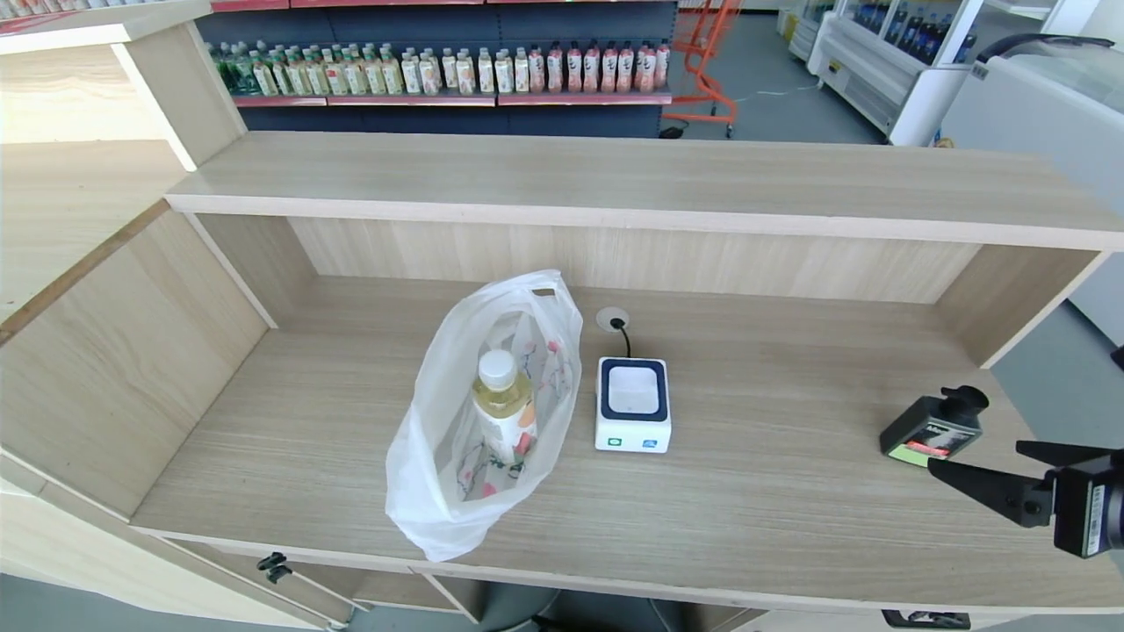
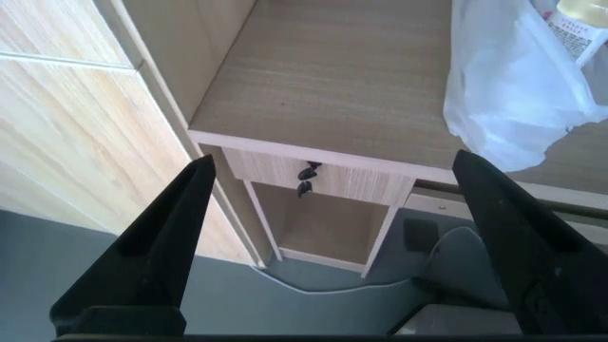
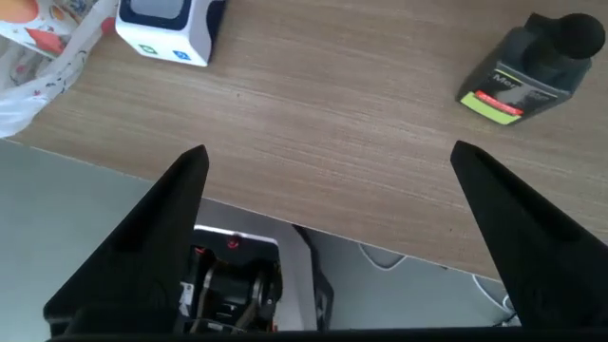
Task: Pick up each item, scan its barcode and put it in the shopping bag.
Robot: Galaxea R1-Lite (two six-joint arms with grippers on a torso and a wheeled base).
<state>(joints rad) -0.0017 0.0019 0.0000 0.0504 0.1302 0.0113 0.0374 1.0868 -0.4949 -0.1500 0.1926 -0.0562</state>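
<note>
The left hand [image 2: 332, 247] hung with its two black fingers spread wide and nothing between them, off the front edge of the pale wood-grain bench [image 1: 746, 509] near its front left corner. Under that edge was an open cabinet bay with a small black latch [image 2: 309, 179].

The right hand [image 3: 328, 237] was also wide open and empty. It sat just off the front edge near the front right corner, fingers pointing in over the bench.

Just beyond the right hand, close to the right edge, a dark grey plastic bottle with a black cap and a green and red label [image 1: 931, 430] stood upright, not touched by either finger.

Left of centre, a thin white plastic shopping bag [image 1: 439, 456] lay with its bottom almost at the front edge and its open mouth towards the back. Inside it stood a clear drink bottle of yellowish liquid with a white cap and a printed label [image 1: 502, 408].

Just beside the bag, towards the right edge, sat a small white box scanner with a dark blue frame around its top window [image 1: 632, 404]. Its black cable ran back to a round grey grommet [image 1: 612, 318] in the bench.

Along the back edge rose a wooden wall topped by a raised ledge [image 1: 615, 184]. Beyond it stood a dark shop shelf lined with rows of drink bottles [image 1: 439, 75].
</note>
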